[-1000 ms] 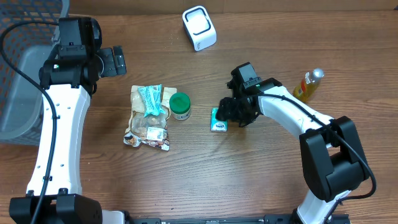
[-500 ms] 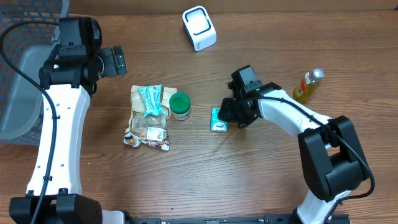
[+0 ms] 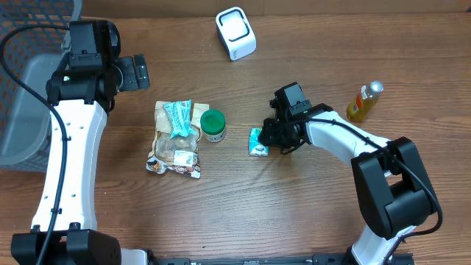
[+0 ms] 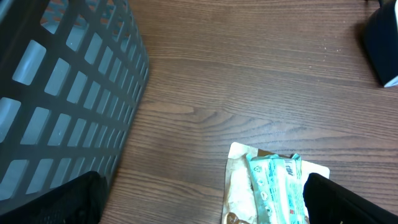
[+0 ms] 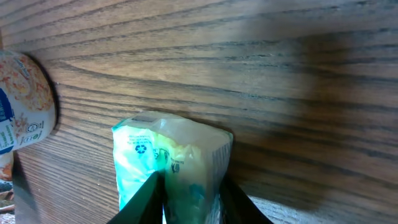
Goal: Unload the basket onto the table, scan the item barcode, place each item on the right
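Landmark: the round green-lidded tub on the wooden table. The task item, a small green-and-white soft packet, lies just right of the tub, apart from it. The right gripper is down at the packet; in the wrist view the jaws are still part open at it, not yet closed on it, though the finger ends are cropped. The white box-shaped barcode scanner stands well behind the tub. The left gripper is behind and left of the tub, jaws spread wide and empty. Crinkled snack pouches lie just left of the tub.
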